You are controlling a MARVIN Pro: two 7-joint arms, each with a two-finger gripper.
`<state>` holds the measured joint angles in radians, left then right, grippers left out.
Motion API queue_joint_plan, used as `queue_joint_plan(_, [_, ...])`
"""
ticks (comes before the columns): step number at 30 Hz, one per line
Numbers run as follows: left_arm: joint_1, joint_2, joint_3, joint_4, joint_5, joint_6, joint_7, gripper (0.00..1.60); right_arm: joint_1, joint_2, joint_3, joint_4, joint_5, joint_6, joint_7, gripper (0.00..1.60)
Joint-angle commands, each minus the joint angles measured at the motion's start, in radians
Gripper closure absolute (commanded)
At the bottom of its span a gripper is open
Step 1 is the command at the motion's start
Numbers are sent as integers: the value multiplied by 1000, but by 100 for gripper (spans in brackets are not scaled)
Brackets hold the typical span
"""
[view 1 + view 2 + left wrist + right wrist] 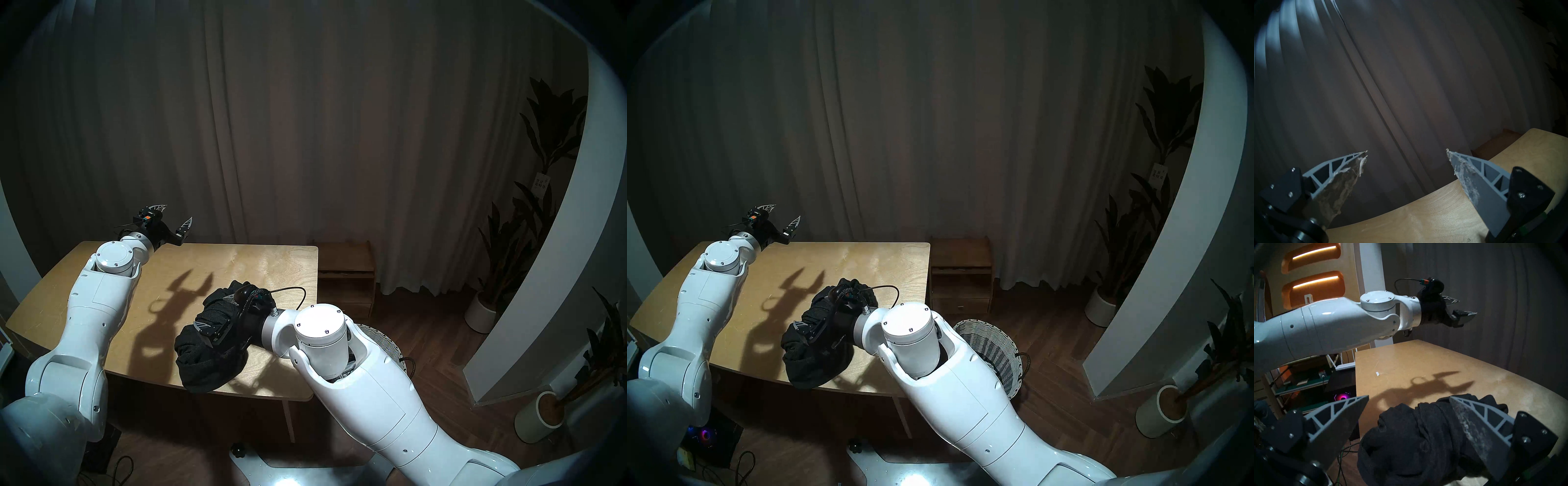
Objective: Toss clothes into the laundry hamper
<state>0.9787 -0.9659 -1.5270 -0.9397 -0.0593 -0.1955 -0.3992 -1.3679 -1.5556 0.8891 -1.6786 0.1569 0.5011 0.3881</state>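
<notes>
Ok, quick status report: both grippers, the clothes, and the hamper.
Left gripper open, empty. Right gripper open over black garment at table edge. Hamper on floor, partly behind right arm.

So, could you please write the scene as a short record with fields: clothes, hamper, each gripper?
clothes: black garment bunched at the table's near edge
hamper: wicker basket on the floor right of the table, partly behind the right arm
left gripper: open, empty, above the table's far left corner
right gripper: fingers wide, above the black garment; no hold yet
</notes>
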Motion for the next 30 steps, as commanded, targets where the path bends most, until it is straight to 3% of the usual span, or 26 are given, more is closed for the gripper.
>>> queue_joint_plan(1, [63,60,-38,-112,-16,-29,-17,0,10,-27,17,5,-2,18,-35,0])
queue_joint_plan(8, [145,89,-76,-203,-38,-40,-42,0,37,-45,12,64,-1,41,-77,0])
queue_joint_plan(9, [185,101,-96,-244,-50,-42,-53,0,54,-52,-5,93,2,50,-88,0])
queue_joint_plan(23, [333,135,-186,-395,-98,-52,-87,0,137,-103,-72,248,0,74,-159,0])
queue_joint_plan(30, [420,144,-247,-473,-127,-51,-104,0,177,-133,-104,369,1,78,-212,0])
